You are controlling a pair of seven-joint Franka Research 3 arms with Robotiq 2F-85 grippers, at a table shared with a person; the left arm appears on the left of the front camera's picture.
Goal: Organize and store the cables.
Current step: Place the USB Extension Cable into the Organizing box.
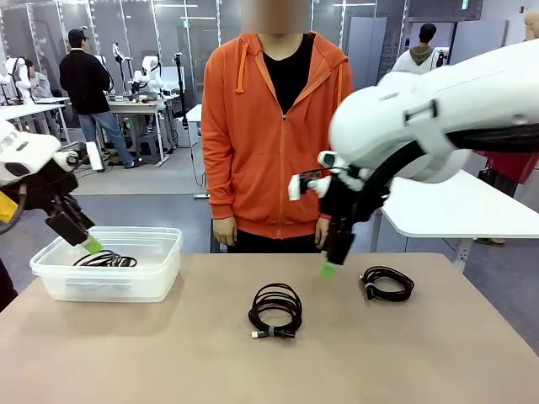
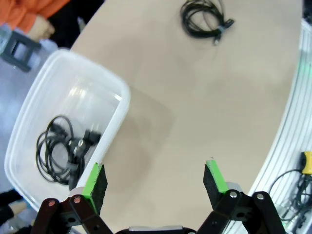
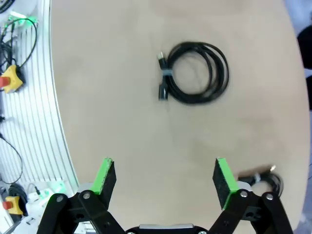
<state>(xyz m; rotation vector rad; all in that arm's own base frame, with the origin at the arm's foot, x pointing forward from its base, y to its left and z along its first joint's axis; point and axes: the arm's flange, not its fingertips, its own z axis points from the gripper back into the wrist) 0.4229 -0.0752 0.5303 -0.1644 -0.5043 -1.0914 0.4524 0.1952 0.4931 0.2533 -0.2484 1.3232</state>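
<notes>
Three coiled black cables are in view. One cable (image 1: 105, 259) (image 2: 61, 151) lies inside the clear plastic bin (image 1: 101, 286) (image 2: 83, 97) at the table's left. A second cable (image 1: 275, 309) (image 3: 195, 73) (image 2: 202, 19) rests on the middle of the table. The third cable (image 1: 387, 283) (image 3: 263, 181) sits farther right. My left gripper (image 1: 84, 238) (image 2: 153, 178) hangs open over the bin's near edge, empty. Above the table, between the two loose cables, my right gripper (image 1: 330, 265) (image 3: 165, 178) stands open and points down with nothing in it.
A person in an orange hoodie (image 1: 274, 135) stands at the far edge of the table with both hands down. The tan tabletop (image 1: 168, 353) is bare in front of the bin and along the near edge. A white table (image 1: 463, 206) stands behind on the right.
</notes>
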